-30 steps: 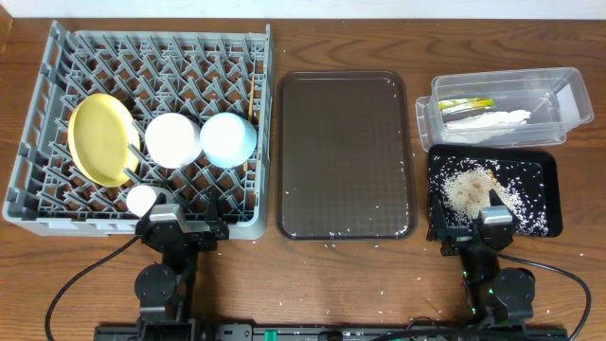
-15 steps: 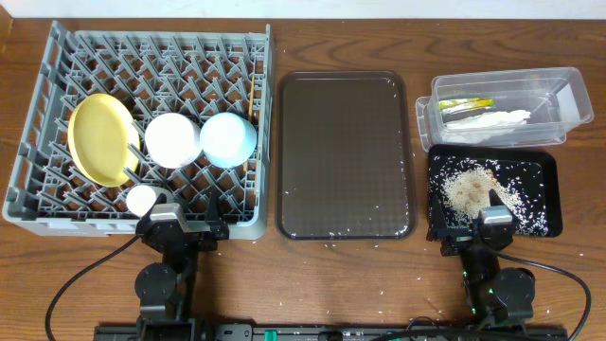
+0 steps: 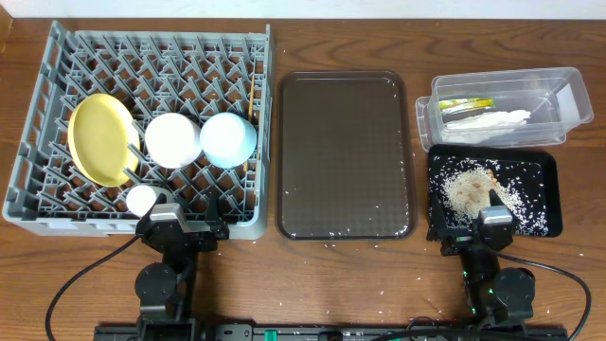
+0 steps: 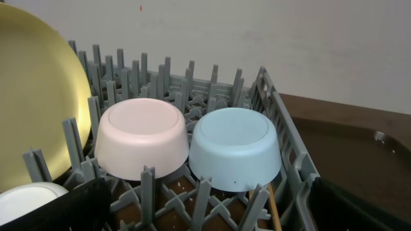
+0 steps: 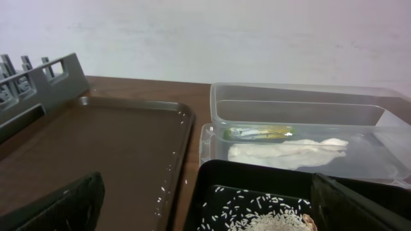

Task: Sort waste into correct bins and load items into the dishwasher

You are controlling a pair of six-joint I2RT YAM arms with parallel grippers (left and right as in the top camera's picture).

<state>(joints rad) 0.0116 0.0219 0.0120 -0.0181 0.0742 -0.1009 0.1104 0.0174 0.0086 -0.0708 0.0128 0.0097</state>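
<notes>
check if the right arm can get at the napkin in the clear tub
Probably yes: the right gripper is open at the near edge of the black tray; the clear tub just beyond has no lid, and the napkin lies uncovered beside the wrapper.

- Left black jointed arm (image 3: 161, 270): round black joint housing, topped by a small silver-grey block.
- Right black jointed arm (image 3: 497, 275): same build, with a small green light on its side.
- Thin black cable (image 3: 68, 289) loops from each arm's base.
- Flat matt black fingers (image 4: 61, 206) at each wrist view's lower corners.
</notes>
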